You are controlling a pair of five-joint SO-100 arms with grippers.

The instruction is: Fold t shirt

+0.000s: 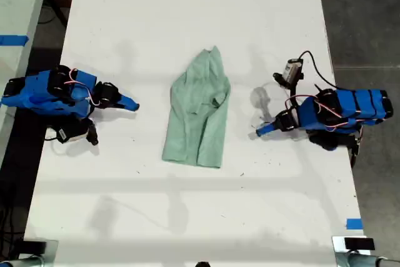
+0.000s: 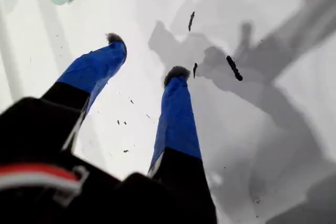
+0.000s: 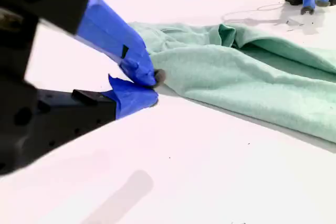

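The table (image 1: 187, 17) carries the shirt (image 1: 197, 114) at its middle, seemingly folded narrow lengthwise already, a crosswise fold left to do, with my first tool (image 2: 146, 56) spread apart over bare table and my second tool (image 3: 155, 87) pinched together, empty, beside the cloth.

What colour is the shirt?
Pale mint green shirt, plain; clearest in the exterior view.

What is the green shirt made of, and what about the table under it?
The t shirt looks like soft, matte knit cloth, maybe cotton: it wrinkles and folds limply. The table looks like a hard, smooth white board with a slight sheen; the exact material is unclear.
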